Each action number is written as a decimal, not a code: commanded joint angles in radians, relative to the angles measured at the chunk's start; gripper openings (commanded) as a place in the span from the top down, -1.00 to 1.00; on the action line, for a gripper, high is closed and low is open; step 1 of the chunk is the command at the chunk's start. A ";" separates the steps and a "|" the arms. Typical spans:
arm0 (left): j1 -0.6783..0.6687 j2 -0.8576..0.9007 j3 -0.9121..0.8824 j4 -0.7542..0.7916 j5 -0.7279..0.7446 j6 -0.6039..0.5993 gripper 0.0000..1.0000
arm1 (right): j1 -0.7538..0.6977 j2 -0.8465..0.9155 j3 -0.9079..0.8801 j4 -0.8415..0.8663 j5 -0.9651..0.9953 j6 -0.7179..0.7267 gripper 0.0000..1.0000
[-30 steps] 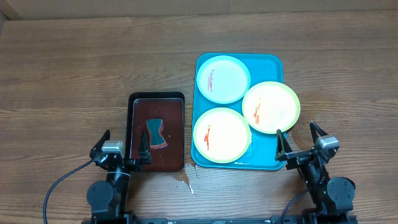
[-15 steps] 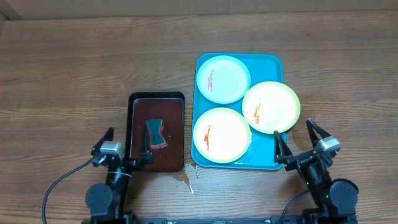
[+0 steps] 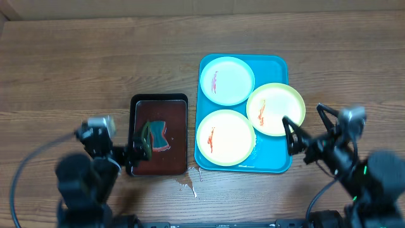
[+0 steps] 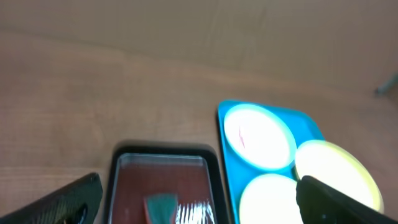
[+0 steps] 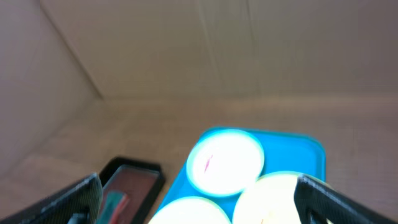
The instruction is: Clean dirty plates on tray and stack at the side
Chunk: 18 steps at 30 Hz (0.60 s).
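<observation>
The turquoise tray [image 3: 278, 161] holds three plates, each with a red streak. The white plate with the mint rim [image 3: 226, 80] lies at the back, one yellow-green plate [image 3: 275, 109] at the right and another [image 3: 225, 137] at the front. My right gripper [image 3: 307, 130] hangs open beside the tray's right edge, one finger over the right plate's rim. In its wrist view the right gripper [image 5: 199, 205] frames the white plate [image 5: 227, 160]. My left gripper [image 3: 120, 144] is open over the left side of the black tray; its wrist view shows the left gripper [image 4: 199, 205] empty.
A black tray with a dark red inside [image 3: 136, 101] sits left of the turquoise one, and a green sponge [image 3: 155, 135] lies in it. Small wet spots [image 3: 186, 183] mark the wood in front. A cardboard wall [image 3: 190, 6] stands along the back.
Both arms have risen and look larger from overhead. The right gripper has moved back to the tray's edge. The left gripper has shifted back. Both stayed open.
</observation>
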 commanded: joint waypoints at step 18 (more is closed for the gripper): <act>-0.013 0.691 0.458 -0.595 0.005 0.036 -0.68 | 0.055 0.601 0.454 -0.536 -0.093 0.005 -1.00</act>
